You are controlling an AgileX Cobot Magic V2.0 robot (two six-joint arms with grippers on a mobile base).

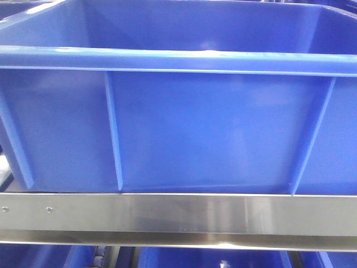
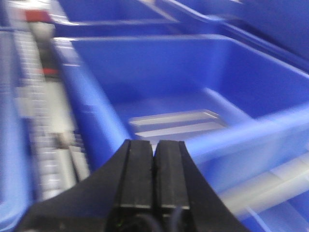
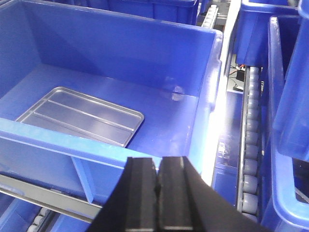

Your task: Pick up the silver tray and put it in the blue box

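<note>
Both sets of jaws are closed flat, pad against pad, with nothing between them. Nearest in the right wrist view, the right jaws (image 3: 157, 193) fill the bottom edge, dark and pressed together, hanging just outside the near wall of the blue box (image 3: 193, 72). Past that wall, on the box floor, lies the silver tray (image 3: 82, 116). It sits flat, base down, toward the left part of the floor, ahead of the right jaws and off to their left. Its two long ribs run from far left to near right, so its long axis crosses the view at a slant.

In the left wrist view, which is blurred, the left jaws (image 2: 154, 183) are likewise shut and empty. The silver tray (image 2: 176, 124) shows just beyond them, almost straight ahead, inside the blue box (image 2: 91, 111). To the left of that box runs a roller track (image 2: 48, 135), too smeared to make out further.

The front view shows only the ribbed outer wall of the blue box (image 1: 212, 128), resting on a steel rail (image 1: 178, 215). Neither arm appears there.

Farther off in the right wrist view, a line of grey rollers (image 3: 251, 145) runs beside the box, with more blue crates (image 3: 289, 121) beyond.

The tray already rests inside the box, so the placing looks finished. The right jaws appear nearer to it.
</note>
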